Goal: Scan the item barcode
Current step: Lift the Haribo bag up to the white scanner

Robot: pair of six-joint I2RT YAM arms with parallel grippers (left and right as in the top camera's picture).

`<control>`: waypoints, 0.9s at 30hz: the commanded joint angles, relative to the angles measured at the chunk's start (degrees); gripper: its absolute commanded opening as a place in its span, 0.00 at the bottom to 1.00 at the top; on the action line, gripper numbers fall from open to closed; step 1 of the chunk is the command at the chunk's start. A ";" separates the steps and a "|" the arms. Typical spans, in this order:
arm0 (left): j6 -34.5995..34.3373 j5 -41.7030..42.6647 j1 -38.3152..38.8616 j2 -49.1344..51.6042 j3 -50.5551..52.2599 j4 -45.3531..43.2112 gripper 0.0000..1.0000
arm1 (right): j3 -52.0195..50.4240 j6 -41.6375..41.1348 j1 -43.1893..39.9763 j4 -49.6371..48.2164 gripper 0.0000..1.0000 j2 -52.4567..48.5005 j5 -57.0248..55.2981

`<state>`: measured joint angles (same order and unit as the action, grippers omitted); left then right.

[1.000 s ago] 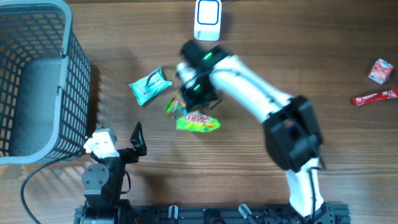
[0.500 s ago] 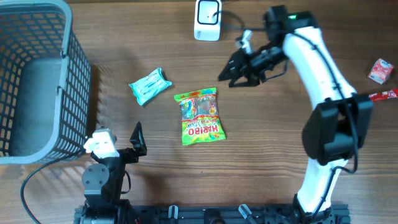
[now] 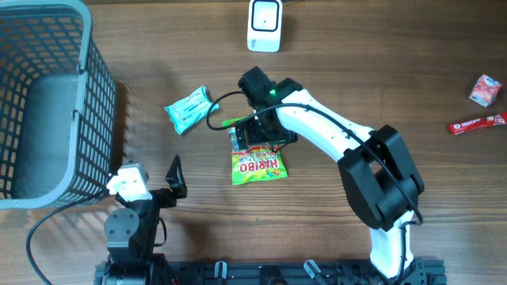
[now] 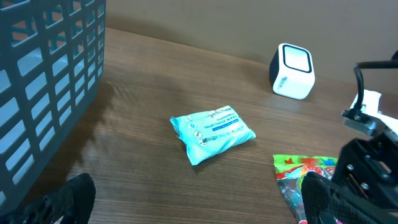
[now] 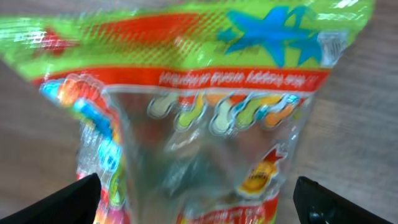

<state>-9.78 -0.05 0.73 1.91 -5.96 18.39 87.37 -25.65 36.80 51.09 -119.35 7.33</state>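
Right gripper (image 5: 200, 202): fingertips sit at the two lower corners of the wrist view, wide apart, so the jaws are open and nothing is held. It points down at the table (image 3: 380, 55).

Directly under it lies the candy bag (image 5: 205, 118), flat, with its green and orange printed top edge farthest from the fingers and the clear window nearest them. The view is blurred. A small barcode can be made out at the top right corner of the face that shows. Whether the fingertips touch the film I cannot tell.

From overhead, the gripper covers the far half of the bag; the near half, with the red lettering, sticks out toward the robot's base.

Just left of this gripper, apart from the bag: a teal tissue pack (image 3: 191, 109), lying at a slant.

Ahead of the gripper, well apart, at the table's far edge: the white scanner (image 3: 264, 25), standing upright.

Far to its right: a small red box (image 3: 484, 89) and a red bar (image 3: 478, 123), close together near the table's edge.

Far to its left: the grey wire basket (image 3: 99, 87).

Left gripper (image 3: 154, 186): near the base, beside the basket's near corner, jaws spread wide, empty. In its wrist view the tissue pack lies ahead of it, with the scanner beyond and to the right.
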 commanded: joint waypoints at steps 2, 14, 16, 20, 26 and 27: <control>-0.11 0.66 -0.22 -0.31 0.28 -0.13 1.00 | -0.83 -3.54 0.81 -3.43 1.00 -3.32 -4.74; -0.11 0.66 -0.22 -0.31 0.28 -0.13 1.00 | 1.11 -6.60 1.01 -1.73 0.04 -8.90 25.59; -0.11 0.66 -0.22 -0.28 0.28 -0.13 1.00 | 1.73 3.74 -1.11 -2.47 0.04 -8.83 48.65; -0.11 0.66 -0.22 -0.31 0.28 -0.13 1.00 | 1.70 19.15 -4.83 -4.15 0.04 -8.83 85.66; -0.11 0.66 -0.22 -0.31 0.28 -0.13 1.00 | 1.77 42.16 -7.26 -27.58 0.04 -8.81 85.50; -0.11 0.68 -0.22 -0.31 0.28 -0.13 1.00 | 1.77 44.44 -7.21 -31.93 0.04 -8.81 85.50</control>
<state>-9.78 -0.05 0.73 1.91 -5.96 18.39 88.53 5.10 29.26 26.24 -128.31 85.73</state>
